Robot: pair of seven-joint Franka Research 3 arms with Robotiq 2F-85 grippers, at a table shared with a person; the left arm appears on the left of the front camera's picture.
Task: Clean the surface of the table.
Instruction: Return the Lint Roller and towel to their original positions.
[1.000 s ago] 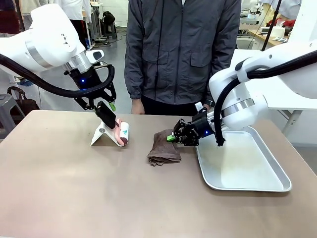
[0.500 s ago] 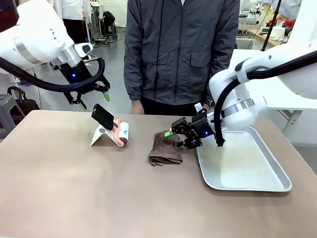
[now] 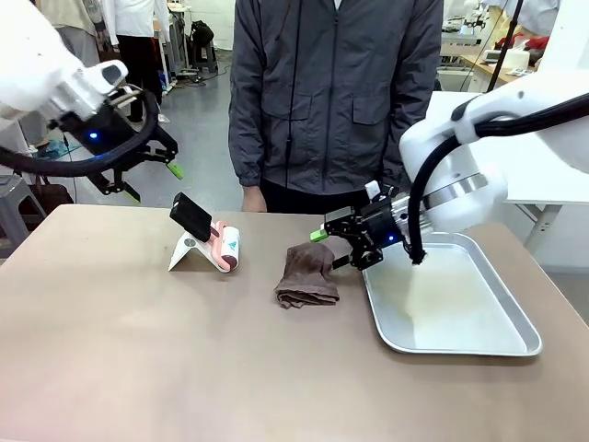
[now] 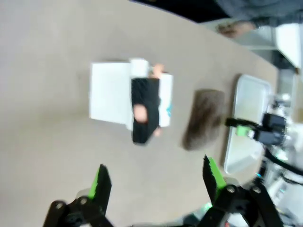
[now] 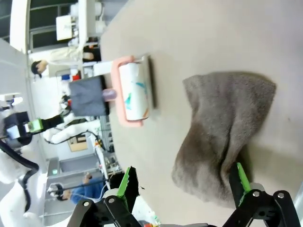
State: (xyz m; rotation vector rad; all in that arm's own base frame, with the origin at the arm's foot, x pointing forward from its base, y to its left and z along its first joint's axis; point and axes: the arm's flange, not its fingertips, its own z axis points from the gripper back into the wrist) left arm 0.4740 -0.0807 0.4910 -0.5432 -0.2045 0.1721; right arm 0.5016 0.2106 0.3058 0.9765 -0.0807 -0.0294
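Green-padded tools (image 3: pixel 147 180) (image 3: pixel 331 247) spread wide, empty

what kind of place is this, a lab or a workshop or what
Most likely a robotics lab or test hall. Two white robot arms work at a brown table with a person standing opposite, and more worktables with equipment stand on the open floor behind.

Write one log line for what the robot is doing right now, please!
left gripper: open, above table | right gripper: open, over cloth | roller: on table | tray: bare
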